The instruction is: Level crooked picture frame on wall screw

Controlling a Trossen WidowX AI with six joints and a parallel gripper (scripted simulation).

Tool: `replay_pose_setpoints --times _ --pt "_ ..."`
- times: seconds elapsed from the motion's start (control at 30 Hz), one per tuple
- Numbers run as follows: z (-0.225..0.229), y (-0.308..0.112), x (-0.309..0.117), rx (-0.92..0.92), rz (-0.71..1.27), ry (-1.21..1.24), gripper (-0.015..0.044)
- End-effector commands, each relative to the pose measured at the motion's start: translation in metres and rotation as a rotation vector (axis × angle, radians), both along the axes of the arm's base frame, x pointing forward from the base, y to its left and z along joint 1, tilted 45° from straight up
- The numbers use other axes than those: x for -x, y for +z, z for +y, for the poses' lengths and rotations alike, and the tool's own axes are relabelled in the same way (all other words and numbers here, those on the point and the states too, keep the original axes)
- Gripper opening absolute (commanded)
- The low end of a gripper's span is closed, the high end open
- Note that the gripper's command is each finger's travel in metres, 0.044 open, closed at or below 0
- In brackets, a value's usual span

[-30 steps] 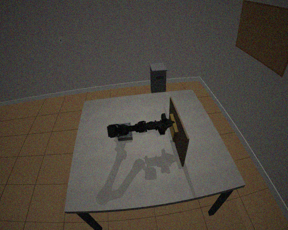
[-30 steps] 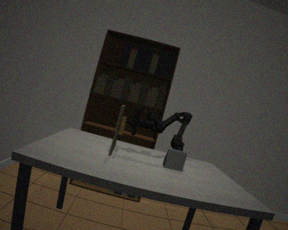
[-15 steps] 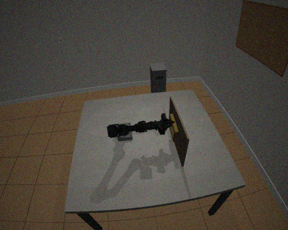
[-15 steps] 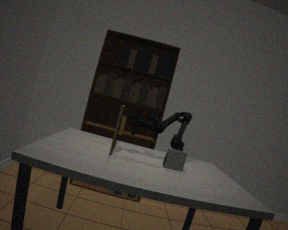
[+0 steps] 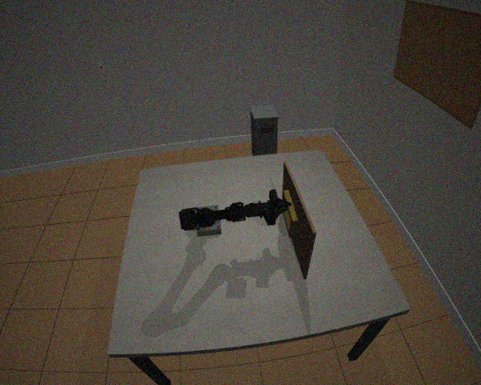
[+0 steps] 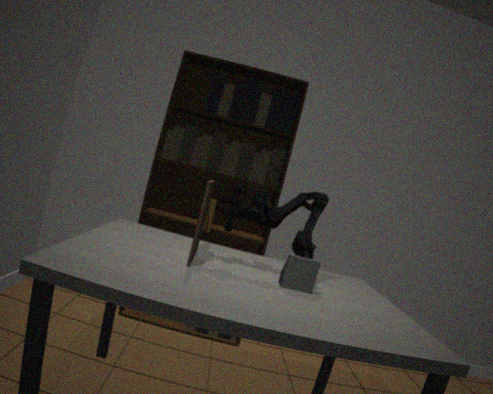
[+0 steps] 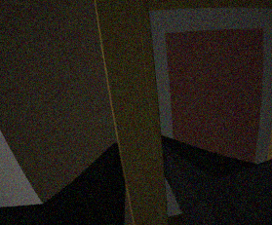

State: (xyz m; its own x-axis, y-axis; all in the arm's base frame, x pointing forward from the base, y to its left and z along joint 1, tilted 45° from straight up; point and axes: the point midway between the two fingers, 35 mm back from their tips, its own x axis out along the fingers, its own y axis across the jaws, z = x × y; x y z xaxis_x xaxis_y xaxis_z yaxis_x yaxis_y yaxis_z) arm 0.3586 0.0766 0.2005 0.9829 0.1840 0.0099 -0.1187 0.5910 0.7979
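Observation:
The picture frame (image 5: 293, 214) (image 6: 212, 214) (image 7: 134, 87) is yellow-brown and stands against the upright brown panel (image 5: 304, 245) (image 6: 195, 246) (image 7: 49, 96). In the wrist view its near side bar slants from upper left to lower right, with a grey mat and dark red picture (image 7: 216, 87) to its right. My gripper (image 5: 290, 204) (image 7: 138, 147) is shut on this side bar, one dark finger on each side. The screw and the notched strip are hidden behind the frame. How level the frame is, I cannot tell from these dark views.
The panel stands on the grey table (image 5: 183, 332) (image 6: 133, 263), facing the arm's block-shaped base (image 6: 300, 273). A tall bookcase (image 6: 222, 170) stands behind the table in the exterior view. A grey cabinet (image 5: 264, 134) and a brown wall board (image 5: 444, 62) show in the top view.

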Motion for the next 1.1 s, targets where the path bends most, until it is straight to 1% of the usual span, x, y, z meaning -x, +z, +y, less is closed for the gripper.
replay_pose_setpoints --times 0.0,1.07 --pt "0.0011 0.0005 0.0003 0.002 -0.005 0.004 0.0000" --pt "0.0059 -0.0032 0.0012 0.002 -0.005 0.004 0.0000"
